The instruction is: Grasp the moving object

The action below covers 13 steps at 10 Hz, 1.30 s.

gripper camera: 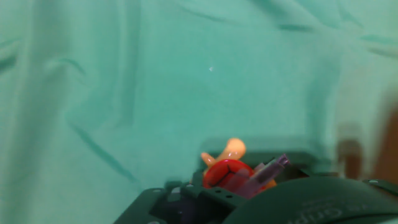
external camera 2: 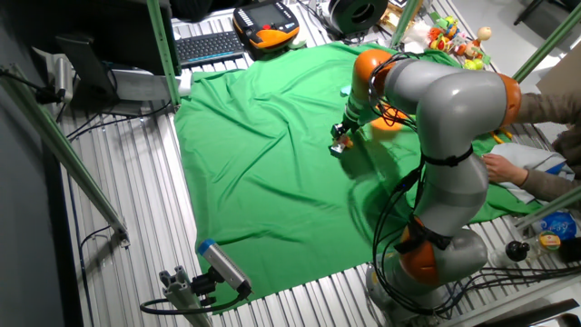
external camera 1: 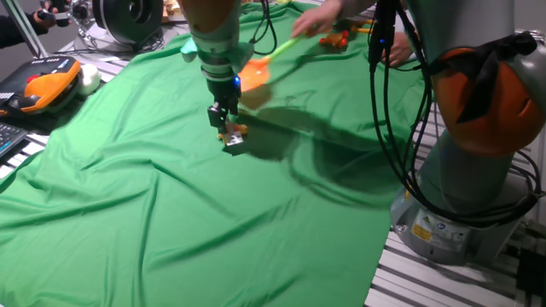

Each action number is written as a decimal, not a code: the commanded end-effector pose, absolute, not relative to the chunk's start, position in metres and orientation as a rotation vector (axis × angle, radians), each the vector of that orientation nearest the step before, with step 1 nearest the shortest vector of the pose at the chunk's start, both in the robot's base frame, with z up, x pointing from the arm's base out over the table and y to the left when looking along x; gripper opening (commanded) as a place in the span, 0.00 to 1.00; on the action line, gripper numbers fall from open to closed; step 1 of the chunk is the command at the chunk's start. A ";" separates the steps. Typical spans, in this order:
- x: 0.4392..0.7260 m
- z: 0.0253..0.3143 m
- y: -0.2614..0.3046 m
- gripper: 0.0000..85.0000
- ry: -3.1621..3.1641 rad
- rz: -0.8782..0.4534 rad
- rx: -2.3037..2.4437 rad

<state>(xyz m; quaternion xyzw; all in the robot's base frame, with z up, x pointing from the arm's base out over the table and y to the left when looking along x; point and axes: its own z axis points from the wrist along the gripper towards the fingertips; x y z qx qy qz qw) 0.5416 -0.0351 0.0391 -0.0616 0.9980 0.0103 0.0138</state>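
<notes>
The moving object (external camera 1: pixel 233 135) is a tiny whitish toy with red and orange bits. It sits between the fingers of my gripper (external camera 1: pixel 227 128), just above the green cloth (external camera 1: pixel 153 196). In the hand view its red and orange parts (gripper camera: pixel 227 169) show right at the fingertips, with the cloth blurred behind. In the other fixed view my gripper (external camera 2: pixel 340 141) is near the cloth's middle with the toy (external camera 2: pixel 337 146) at its tip. The gripper looks shut on the toy.
An orange scoop (external camera 1: pixel 255 73) with a long green handle, held by a person's hand (external camera 1: pixel 328 15), hovers just behind my gripper. Orange-red toys (external camera 1: pixel 336 38) lie at the cloth's far edge. A teach pendant (external camera 1: pixel 43 89) and a keyboard (external camera 2: pixel 209 45) lie off the cloth. The robot's base (external camera 1: pixel 461 205) stands at the right.
</notes>
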 end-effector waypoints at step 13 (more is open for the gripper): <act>0.537 0.109 -0.001 0.00 3.189 0.047 -0.210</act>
